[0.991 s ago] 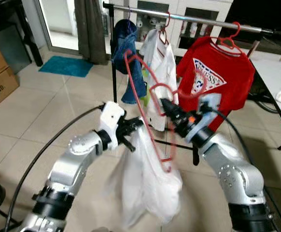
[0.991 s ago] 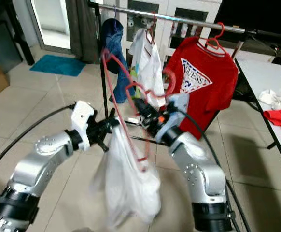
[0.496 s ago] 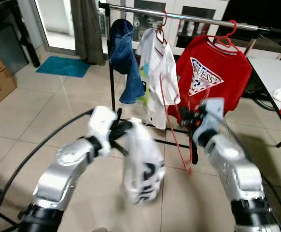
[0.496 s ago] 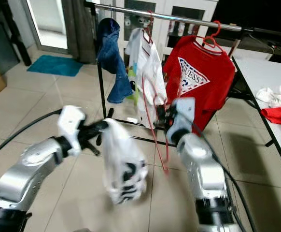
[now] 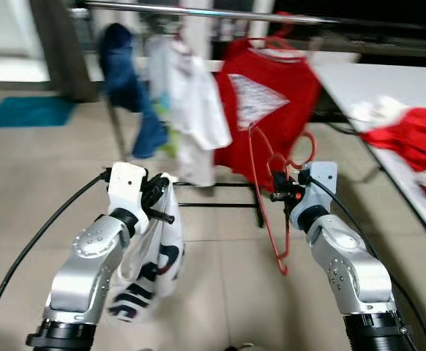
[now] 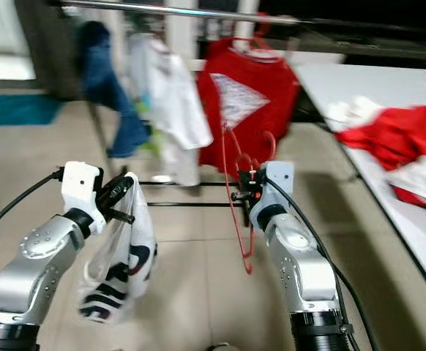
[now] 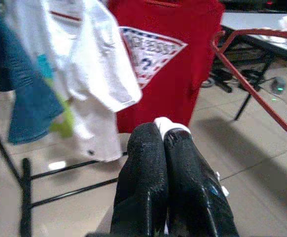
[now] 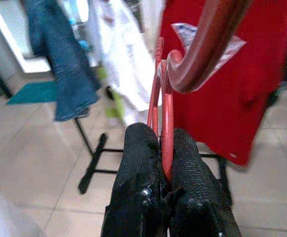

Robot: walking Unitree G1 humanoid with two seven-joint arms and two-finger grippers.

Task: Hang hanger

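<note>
Right end effector (image 5: pixel 277 196) is clamped shut on the red hanger (image 5: pixel 271 219), gripping near the hook (image 5: pixel 301 150). The hanger's long axis hangs almost straight down toward the floor, hook curling up above the fingers. Clothes rail (image 5: pixel 198 11) is ahead and well above, red shirt (image 5: pixel 264 110) directly behind the hook, so right arm is the nearer one. Left end effector (image 5: pixel 157 199) is pinched closed on a white garment (image 5: pixel 148 263) dangling below it, off to the left of the hanger.
</note>
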